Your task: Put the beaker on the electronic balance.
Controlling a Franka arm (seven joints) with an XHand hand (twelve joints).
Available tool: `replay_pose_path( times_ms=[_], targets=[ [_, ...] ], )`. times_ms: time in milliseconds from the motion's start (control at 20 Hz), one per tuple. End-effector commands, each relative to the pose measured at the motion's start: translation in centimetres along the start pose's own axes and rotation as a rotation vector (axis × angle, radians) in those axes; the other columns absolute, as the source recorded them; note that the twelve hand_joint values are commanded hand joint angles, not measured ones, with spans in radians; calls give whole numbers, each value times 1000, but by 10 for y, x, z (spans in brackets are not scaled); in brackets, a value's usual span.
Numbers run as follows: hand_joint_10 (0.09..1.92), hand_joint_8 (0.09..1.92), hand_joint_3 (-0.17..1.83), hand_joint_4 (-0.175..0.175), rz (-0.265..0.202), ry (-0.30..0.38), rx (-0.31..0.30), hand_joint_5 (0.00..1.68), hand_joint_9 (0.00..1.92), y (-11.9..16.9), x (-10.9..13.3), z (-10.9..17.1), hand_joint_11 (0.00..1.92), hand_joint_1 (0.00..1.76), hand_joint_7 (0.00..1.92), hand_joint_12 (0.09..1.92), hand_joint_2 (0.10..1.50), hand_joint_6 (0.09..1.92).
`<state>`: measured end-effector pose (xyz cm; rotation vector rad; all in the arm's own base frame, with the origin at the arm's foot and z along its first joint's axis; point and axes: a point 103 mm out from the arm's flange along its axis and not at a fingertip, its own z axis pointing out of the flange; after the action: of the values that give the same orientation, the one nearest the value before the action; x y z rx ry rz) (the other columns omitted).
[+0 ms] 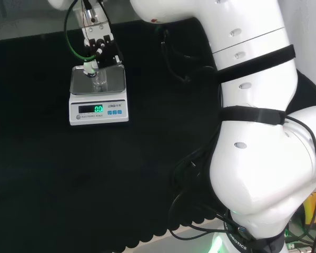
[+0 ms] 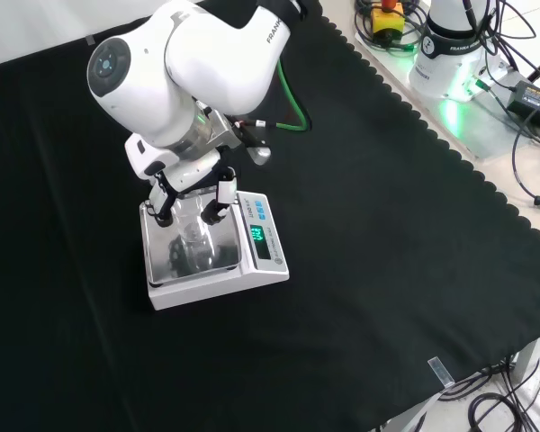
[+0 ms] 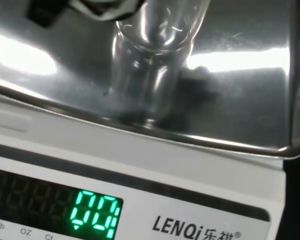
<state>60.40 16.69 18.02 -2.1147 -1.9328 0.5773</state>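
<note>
Glass, clear and slick, the beaker (image 3: pixel 152 75) stands upright on the balance (image 2: pixel 252 270) pan; the hand (image 2: pixel 191 193) grips its upper wall (fragile, likely light); hold the sides, not the rim.

Lighting is even and bright, from overhead. The black cloth (image 2: pixel 387 234) absorbs light and shows almost no shadows. The white arm (image 1: pixel 253 105) is near overexposed. Strong white glare bands lie across the steel pan (image 3: pixel 240 60) in the wrist view. The glass beaker (image 3: pixel 150 75) there appears soft, slightly out of focus. The green display (image 3: pixel 95 212) glows clearly.
</note>
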Motion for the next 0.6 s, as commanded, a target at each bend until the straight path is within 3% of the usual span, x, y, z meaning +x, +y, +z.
replay_pose_path(
  times_ms=[50, 250, 600],
  targets=[
    [812, 855, 621, -122, -17, -28, -43, 265, 505, -17, -13, -27, 433, 735, 255, 1444, 617, 90],
    [898, 851, 443, -118, -18, -40, -50, 205, 268, -24, -18, -42, 331, 654, 54, 1517, 620, 87],
    [928, 839, 372, -117, -18, 5, -76, 168, 210, -39, -31, -70, 311, 602, 0, 1539, 629, 87]
  ],
)
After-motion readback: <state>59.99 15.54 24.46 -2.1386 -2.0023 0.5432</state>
